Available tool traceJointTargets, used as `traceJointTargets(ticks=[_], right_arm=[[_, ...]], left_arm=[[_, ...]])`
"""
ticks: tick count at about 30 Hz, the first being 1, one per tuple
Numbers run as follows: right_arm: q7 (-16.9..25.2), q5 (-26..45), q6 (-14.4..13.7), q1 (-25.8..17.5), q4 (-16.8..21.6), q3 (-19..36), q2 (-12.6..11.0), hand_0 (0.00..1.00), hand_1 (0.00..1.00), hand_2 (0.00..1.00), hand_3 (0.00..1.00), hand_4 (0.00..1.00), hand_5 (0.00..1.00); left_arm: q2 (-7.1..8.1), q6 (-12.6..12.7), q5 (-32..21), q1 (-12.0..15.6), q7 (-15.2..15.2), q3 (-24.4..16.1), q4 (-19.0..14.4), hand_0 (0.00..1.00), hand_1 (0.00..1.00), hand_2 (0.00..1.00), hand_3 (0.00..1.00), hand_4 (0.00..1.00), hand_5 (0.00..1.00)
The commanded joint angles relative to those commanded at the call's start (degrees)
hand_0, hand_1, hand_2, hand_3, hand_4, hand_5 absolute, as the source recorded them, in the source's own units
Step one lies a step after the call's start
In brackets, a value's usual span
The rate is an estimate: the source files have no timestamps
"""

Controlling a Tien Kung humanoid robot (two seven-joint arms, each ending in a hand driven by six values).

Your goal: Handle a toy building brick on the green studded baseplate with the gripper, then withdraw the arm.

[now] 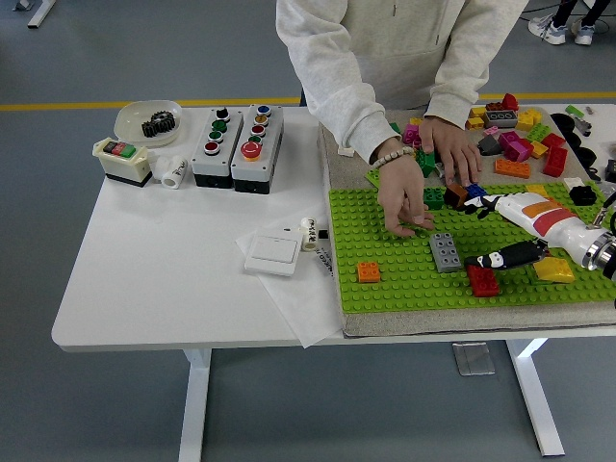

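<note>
The green studded baseplate [385, 289] lies on the right half of the white table. On it are a grey brick [446, 252], a red brick [484, 280], an orange brick [368, 272] and a yellow brick [553, 270]. My right hand [478, 235], white with orange stripes and black fingers [508, 257], reaches in from the right edge. Its fingers are spread and hold nothing. One finger points just over the red brick. A person's hand [404, 207] hovers just behind the grey brick, apart from it. The person's other hand [449, 146] rests among loose bricks further back.
Several loose bricks [515, 130] lie behind the baseplate. Two button boxes [236, 146], a small switch box [122, 160], a dish with a gear [149, 121], a white wall switch [274, 252] and a paper sheet [303, 298] occupy the left half.
</note>
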Motion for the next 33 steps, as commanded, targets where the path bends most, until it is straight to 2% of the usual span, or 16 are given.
traceJointTargets(ticks=[3, 12, 19, 33], right_arm=[[0.13, -0.25, 0.04, 0.51, -0.04, -0.9, 0.06, 0.746, 0.685, 0.754, 0.804, 0.942, 0.459], [-0.2, -0.94, 0.13, 2.58, -2.83, -2.3, 2.71, 0.753, 0.696, 0.763, 0.817, 0.955, 0.451], [-0.65, -2.02, 0.54, 2.99, -2.72, -3.93, 3.68, 0.754, 0.696, 0.762, 0.818, 0.961, 0.448], [-1.4, -3.23, -0.49, 4.14, -6.57, -5.82, 6.29, 0.757, 0.699, 0.765, 0.819, 0.968, 0.442]], left_arm=[[0.02, -0.04, 0.05, -0.02, 0.01, -0.01, -0.01, 0.734, 0.741, 0.747, 0.599, 0.667, 0.603], [0.05, -0.1, -0.12, -0.02, 0.05, 0.14, -0.08, 0.733, 0.74, 0.747, 0.599, 0.667, 0.603], [0.12, -0.12, -0.47, -0.06, 0.04, 0.34, -0.1, 0.732, 0.738, 0.746, 0.599, 0.666, 0.602], [0.23, -0.3, -0.37, 0.13, 0.25, 0.43, -0.23, 0.733, 0.738, 0.745, 0.599, 0.666, 0.602]])
